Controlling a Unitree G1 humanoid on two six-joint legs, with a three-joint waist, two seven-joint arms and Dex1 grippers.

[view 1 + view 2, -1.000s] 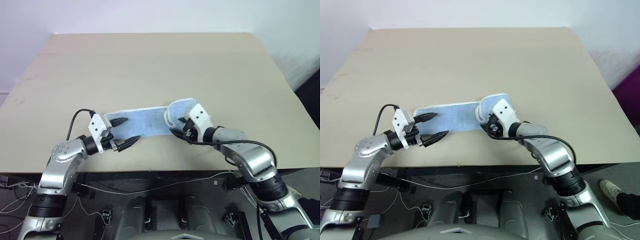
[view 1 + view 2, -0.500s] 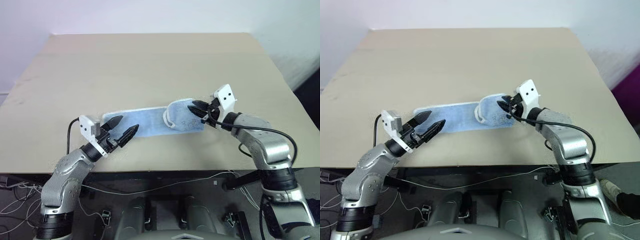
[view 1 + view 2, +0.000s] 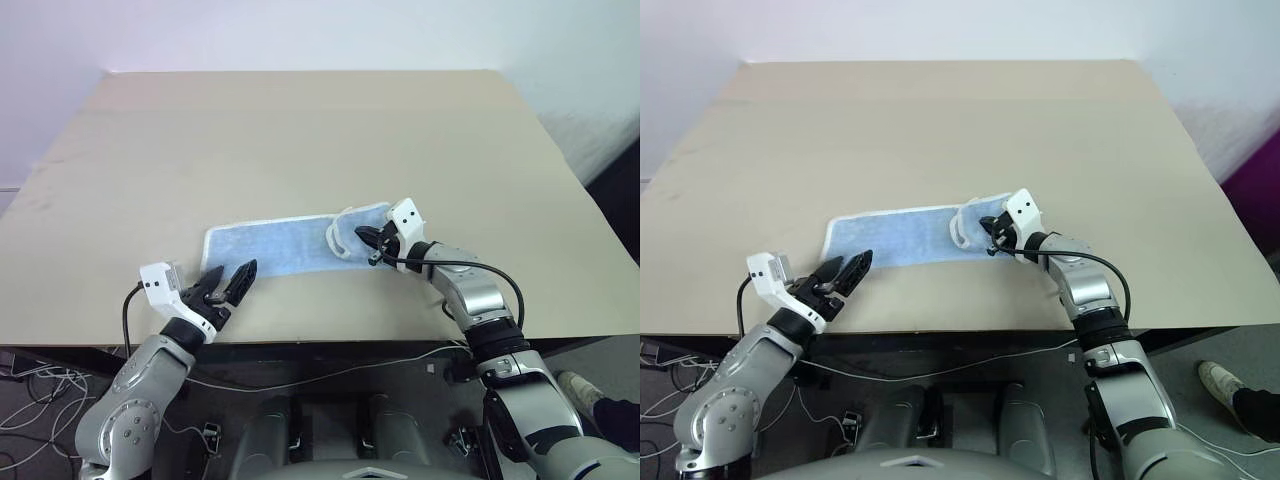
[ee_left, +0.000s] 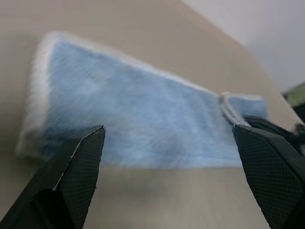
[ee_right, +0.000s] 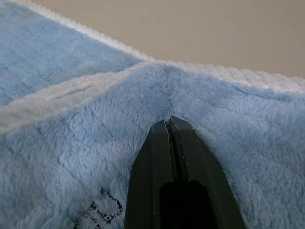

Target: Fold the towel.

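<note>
A beige table (image 3: 300,130) holds the light-blue towel (image 3: 270,248) near its front edge, long axis running left to right, its right end doubled back on itself and lying flatter than a second ago. The right gripper (image 3: 373,243), open a second ago, now has its fingers pressed together with the tips on the folded right end; whether they pinch the cloth cannot be told. The left gripper (image 3: 228,283) has pulled back off the towel's left end toward the table's front edge, jaws spread wide and empty.
</note>
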